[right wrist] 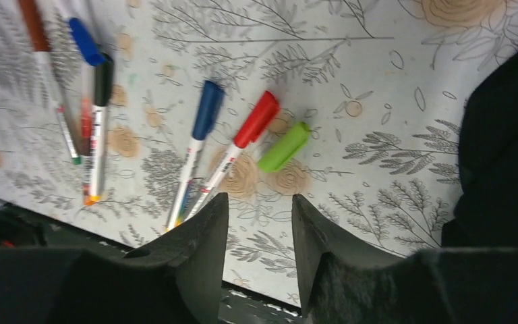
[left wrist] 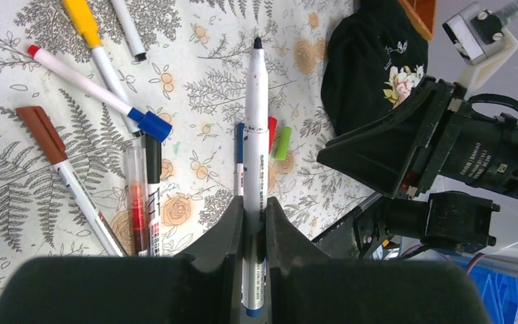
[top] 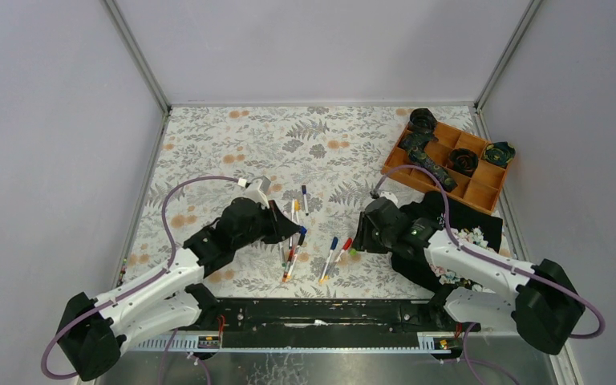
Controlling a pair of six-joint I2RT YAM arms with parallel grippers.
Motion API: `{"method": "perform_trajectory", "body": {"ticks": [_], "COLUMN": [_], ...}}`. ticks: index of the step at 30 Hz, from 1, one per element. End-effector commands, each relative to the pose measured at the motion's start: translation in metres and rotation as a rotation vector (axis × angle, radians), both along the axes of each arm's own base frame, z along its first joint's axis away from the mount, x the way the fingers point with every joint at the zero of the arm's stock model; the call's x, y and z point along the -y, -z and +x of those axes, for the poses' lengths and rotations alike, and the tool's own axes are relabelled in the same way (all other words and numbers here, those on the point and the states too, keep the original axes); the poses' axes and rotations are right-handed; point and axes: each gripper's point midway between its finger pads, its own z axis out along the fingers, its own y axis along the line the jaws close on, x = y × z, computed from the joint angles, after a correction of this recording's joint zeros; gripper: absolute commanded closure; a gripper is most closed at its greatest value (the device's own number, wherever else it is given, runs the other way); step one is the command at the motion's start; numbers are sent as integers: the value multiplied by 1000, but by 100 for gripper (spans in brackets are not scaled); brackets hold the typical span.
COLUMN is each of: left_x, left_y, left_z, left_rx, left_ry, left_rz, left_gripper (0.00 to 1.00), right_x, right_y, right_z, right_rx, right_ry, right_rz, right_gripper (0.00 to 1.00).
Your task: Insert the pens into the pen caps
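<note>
tray of orange-brown wood [top: 483, 192], split into compartments, sits at the far right of the fern-printed table cover [top: 233, 144]. several of its compartments hold dark rolled cloth bundles [top: 463, 160], while the near ones look bare.

the left gripper [left wrist: 254, 209] has its fingers pinched narrow on a white-barrelled pen with a black tip [left wrist: 255, 135]. the pen's long axis runs straight along the fingers. its tip points away from the wrist and its blue end sits back by the palm. it is clear of the table.

the right gripper [right wrist: 260, 209] has its fingers parted with nothing between them, above a loose green pen cap [right wrist: 283, 146]. the cap lies just beside a red-capped pen [right wrist: 243, 145], which has a blue-capped pen [right wrist: 199, 135] on its other side. all three slant the same way.

only the left wrist view shows the yellow-capped pen [left wrist: 84, 23], the brown-capped pen [left wrist: 40, 135] and the flower print on the black cloth [left wrist: 371, 67] clearly. only the top view shows the inside of the tray.
</note>
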Motion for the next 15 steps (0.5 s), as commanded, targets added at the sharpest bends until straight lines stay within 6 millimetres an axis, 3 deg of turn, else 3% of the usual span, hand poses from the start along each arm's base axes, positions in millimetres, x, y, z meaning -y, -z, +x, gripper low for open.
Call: {"method": "perform_trajectory", "body": {"ticks": [1,15], "left_x": [-3,-13], "left_y": [-9,-5], "left_z": [7,2], "left_rx": [5,4], "left_ry": [-29,-35], "left_rz": [-8,0], "left_gripper": [100,100], "right_x": [11,-3], "right_y": [6,28], "right_z": [7,8], "right_rx": [-10,-29], "right_ry": [11,-38], "right_rz": [-123,-299], "right_gripper": [56,55]}}
